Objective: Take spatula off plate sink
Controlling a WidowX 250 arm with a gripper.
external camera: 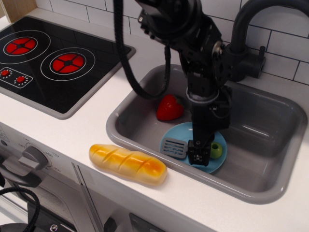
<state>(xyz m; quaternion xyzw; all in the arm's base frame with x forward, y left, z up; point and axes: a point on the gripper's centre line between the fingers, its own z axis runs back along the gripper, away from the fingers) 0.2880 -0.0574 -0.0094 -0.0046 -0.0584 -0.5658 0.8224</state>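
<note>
Gripper: the gripper [198, 153] is lowered into the sink and set over the middle of the spatula; its fingers are seen on either side of the handle, but whether they are clamped on it cannot be told.
Spatula: the spatula [175, 147] is laid across the plate, the slotted grey blade to the left, the lime-green handle end shown to the right of the gripper; the middle of it is hidden by the gripper.
Plate: the light-blue plate [182, 131] is rested on the sink floor near the front wall, partly covered by the arm.
Sink: the grey sink [270, 145] is sunk into the white counter; its right half is seen bare.
Strawberry: a red strawberry [169, 108] is placed in the sink just behind and left of the plate, apart from the spatula.
Arm: the black arm [203, 63] is dropped from above and hides the back of the plate.
Faucet: a dark faucet [246, 29] is fixed behind the sink, close beside the arm.
Bread: a toy loaf [127, 164] is laid on the counter in front of the sink's left corner.
Stovetop: a black stovetop [46, 60] with red rings is set well to the left.
</note>
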